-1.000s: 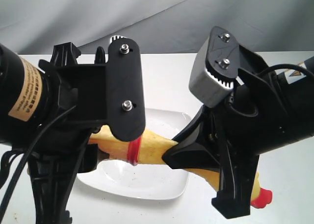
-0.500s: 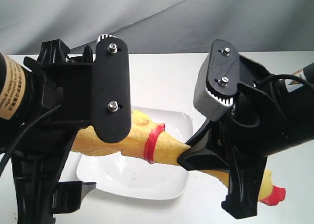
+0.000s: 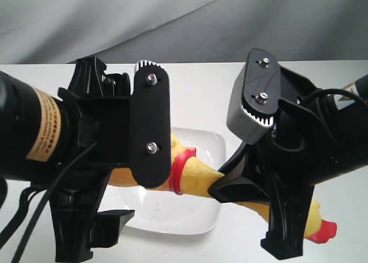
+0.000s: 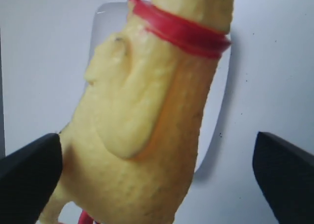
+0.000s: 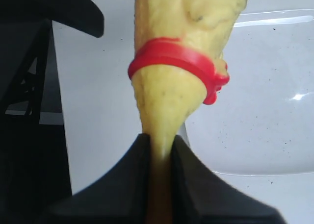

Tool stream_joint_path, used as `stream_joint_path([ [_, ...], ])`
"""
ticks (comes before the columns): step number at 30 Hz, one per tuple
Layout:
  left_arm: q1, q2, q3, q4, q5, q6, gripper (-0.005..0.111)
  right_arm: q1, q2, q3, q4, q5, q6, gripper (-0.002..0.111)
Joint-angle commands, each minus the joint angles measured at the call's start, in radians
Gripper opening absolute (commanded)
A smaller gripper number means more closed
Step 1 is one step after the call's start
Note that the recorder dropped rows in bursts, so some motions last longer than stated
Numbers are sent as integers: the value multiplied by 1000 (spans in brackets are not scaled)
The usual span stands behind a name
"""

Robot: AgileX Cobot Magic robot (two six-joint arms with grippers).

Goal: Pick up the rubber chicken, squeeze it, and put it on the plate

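Note:
The rubber chicken [image 3: 198, 174] hangs in the air across the white speckled plate [image 3: 172, 220], its red-beaked head [image 3: 324, 231] low at the right. My right gripper [image 3: 241, 185] is shut on the neck just past the red ring [image 3: 179, 171]. The right wrist view shows the neck [image 5: 169, 87] pinched thin between the black jaws of this gripper [image 5: 159, 153]. My left gripper [image 3: 138, 176] is open around the body. In the left wrist view its fingers [image 4: 29, 172] stand wide on either side of the yellow body [image 4: 147, 126]. The feet are mostly hidden.
The plate [image 5: 260, 116] sits on a white tabletop [image 3: 201, 90] with a grey cloth backdrop [image 3: 184, 21] behind it. Both black arms fill most of the exterior view and hide the plate's left side.
My left gripper has shifted right, closer over the chicken's body, and now covers more of it. The chicken's body has dropped slightly. The right gripper has held its grip in place.

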Motion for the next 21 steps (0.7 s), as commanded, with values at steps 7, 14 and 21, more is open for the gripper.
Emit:
stream_joint_path([
  [7,2,33,27,29,2,-4,70,-7,-3,-1,23,-6,-16,0],
  [14,2,33,27,29,11,4,2,-7,-3,-1,23,-6,-16,0],
  [21,2,33,27,55,-7,2,3,-7,-3,-1,23,-6,-16,0],
])
